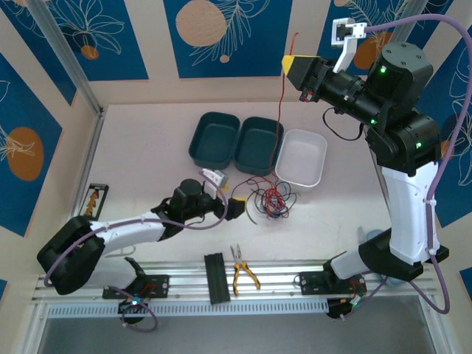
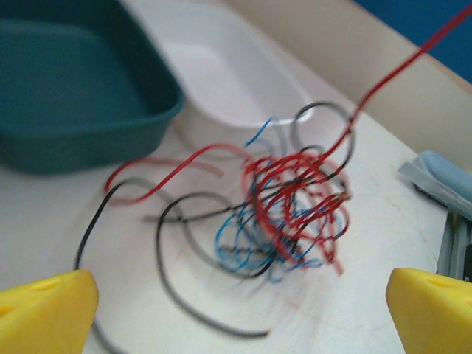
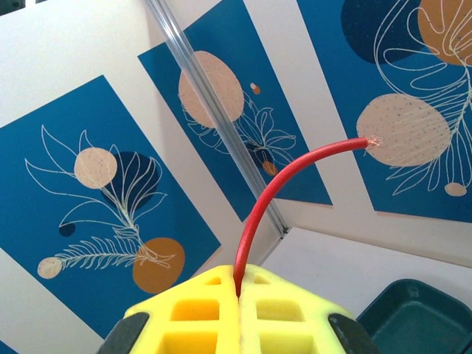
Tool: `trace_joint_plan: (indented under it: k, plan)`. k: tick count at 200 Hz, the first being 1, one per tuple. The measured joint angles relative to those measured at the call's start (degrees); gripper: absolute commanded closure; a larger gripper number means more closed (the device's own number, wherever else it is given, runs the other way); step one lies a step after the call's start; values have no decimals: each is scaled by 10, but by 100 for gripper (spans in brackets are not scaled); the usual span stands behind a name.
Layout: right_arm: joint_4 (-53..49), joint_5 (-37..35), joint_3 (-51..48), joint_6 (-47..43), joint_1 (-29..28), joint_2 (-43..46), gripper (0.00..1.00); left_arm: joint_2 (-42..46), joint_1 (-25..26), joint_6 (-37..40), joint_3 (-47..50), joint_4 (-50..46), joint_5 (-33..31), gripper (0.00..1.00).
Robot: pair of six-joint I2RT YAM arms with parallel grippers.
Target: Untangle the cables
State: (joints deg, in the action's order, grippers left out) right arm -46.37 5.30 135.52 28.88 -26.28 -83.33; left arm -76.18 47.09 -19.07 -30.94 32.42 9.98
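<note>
Yellow, wedge-shaped fingertips (image 2: 44, 313) of the left claw (image 2: 236, 317) sit at the two bottom corners of the left wrist view, spread wide with nothing between them. Beyond them lie the cables (image 2: 287, 206): thin, glossy wires in red, blue and black, knotted into a loose ball of loops on the pale, matte surface (image 2: 59, 221). A black strand and a red one trail out of the ball in long curves toward the teal tray (image 2: 74, 96). This view is somewhat blurred, so individual crossings cannot be made out.

From above, the tangle (image 1: 269, 198) rests just in front of the white tray (image 1: 302, 156), a smooth, shallow dish with rounded corners. Beside it stands the teal tray (image 1: 258, 144), and a second teal tray (image 1: 214, 139) touches that one; both are deeper, with rounded rims. The left claw (image 1: 237, 209) hovers low, just beside the tangle.

One red cable (image 1: 279, 110) rises from the heap as a taut, nearly straight line to the right claw (image 1: 291, 65), held high over the trays. In the right wrist view the right claw (image 3: 240, 295) has its yellow, grid-patterned pads pressed together on the red cable (image 3: 273, 192), whose free end arcs upward to a frayed tip.

Yellow-handled pliers (image 1: 242, 273) and a ribbed black block (image 1: 215, 278) lie on the metal rail at the near edge.
</note>
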Motion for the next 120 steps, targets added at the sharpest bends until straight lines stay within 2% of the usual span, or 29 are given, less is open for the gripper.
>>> trace_joint_plan:
  k: [50,81,110,120]
  plan:
    - [-1,1,15,15,-19,-8,100,-125,51,56,-49,123,-17,0]
    - [-14,1,52,19,-34,-25,100,-195,80,68,-108,149,-19,0]
    - [-18,1,72,22,-47,-33,100,-234,85,72,-146,152,-41,0]
    - [-20,1,75,23,-50,-33,100,-244,85,72,-154,151,-49,3]
